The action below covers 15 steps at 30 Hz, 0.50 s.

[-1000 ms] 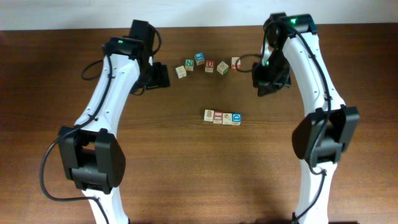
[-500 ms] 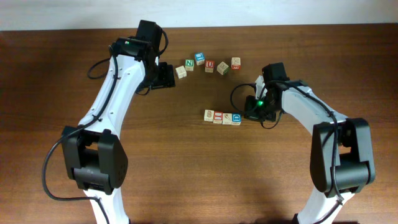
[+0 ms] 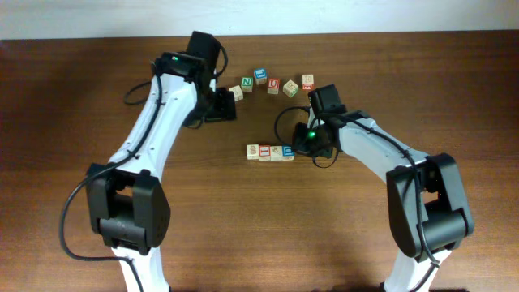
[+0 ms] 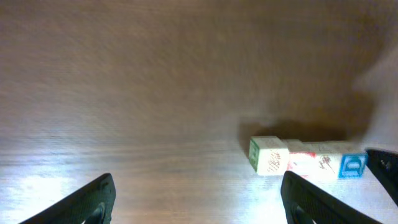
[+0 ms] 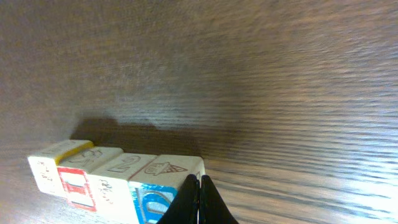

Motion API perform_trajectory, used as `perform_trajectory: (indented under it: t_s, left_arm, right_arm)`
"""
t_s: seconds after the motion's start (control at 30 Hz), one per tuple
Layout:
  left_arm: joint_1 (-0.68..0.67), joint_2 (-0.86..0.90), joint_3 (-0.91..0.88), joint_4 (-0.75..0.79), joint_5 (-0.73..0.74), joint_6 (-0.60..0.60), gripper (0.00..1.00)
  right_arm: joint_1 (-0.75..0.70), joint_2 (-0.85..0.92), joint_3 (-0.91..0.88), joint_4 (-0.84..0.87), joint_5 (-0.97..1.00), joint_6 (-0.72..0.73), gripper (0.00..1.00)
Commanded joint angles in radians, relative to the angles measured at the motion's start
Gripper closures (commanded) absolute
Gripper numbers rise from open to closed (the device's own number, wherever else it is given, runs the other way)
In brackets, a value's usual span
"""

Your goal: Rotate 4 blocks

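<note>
Overhead, a dark wooden bench carries a row of four blocks near its middle, the cubes touching side to side. The row's long axis runs straight from left to right across the picture. From the left arm's side the order is a pale block, a red-bordered block, a second pale block and a blue-faced block, so the blue end points toward the right arm.

The right jaws are closed tight with nothing between them. In the right wrist view their joined tip sits at the end corner of the blue-faced block and seems to touch it.

The left jaws are spread wide and hold nothing. They hang over bare wood, well apart from the row, which shows beyond them in the left wrist view.

At the far side of the bench lies a loose arc of other cubes, among them a green "N" cube and a red "U" cube.
</note>
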Motion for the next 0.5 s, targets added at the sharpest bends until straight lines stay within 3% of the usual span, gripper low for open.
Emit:
perform_trajectory:
  t_s: [0.0,0.07,0.13,0.17,0.23,0.3,0.47]
  left_arm:
    - [-0.031,0.009,-0.129,0.050,0.061,-0.003,0.16]
    - [-0.031,0.009,-0.180,0.079,0.090,-0.003,0.16]
    - [-0.031,0.009,-0.229,0.129,0.116,-0.005,0.25]
    - [-0.031,0.009,-0.252,0.156,0.117,-0.016,0.35]
    - [-0.031,0.009,-0.305,0.244,0.108,-0.029,0.79]
    - [-0.030,0.009,-0.312,0.304,0.082,-0.029,0.95]
    - [-0.029,0.009,-0.315,0.341,0.078,-0.020,1.00]
  right_arm:
    - [0.016,0.031,-0.008,0.013,0.005,0.019,0.96]
    - [0.016,0.031,-0.008,0.014,0.005,0.019,0.96]
    - [0.016,0.031,-0.008,0.011,0.005,0.018,0.96]
    - [0.016,0.031,-0.008,0.011,0.005,0.003,0.96]
    - [0.016,0.031,-0.008,0.013,0.013,-0.007,0.95]
    - [0.015,0.031,-0.008,0.026,0.024,-0.023,0.95]
    - [0.008,0.031,-0.005,0.042,0.051,-0.033,0.96]
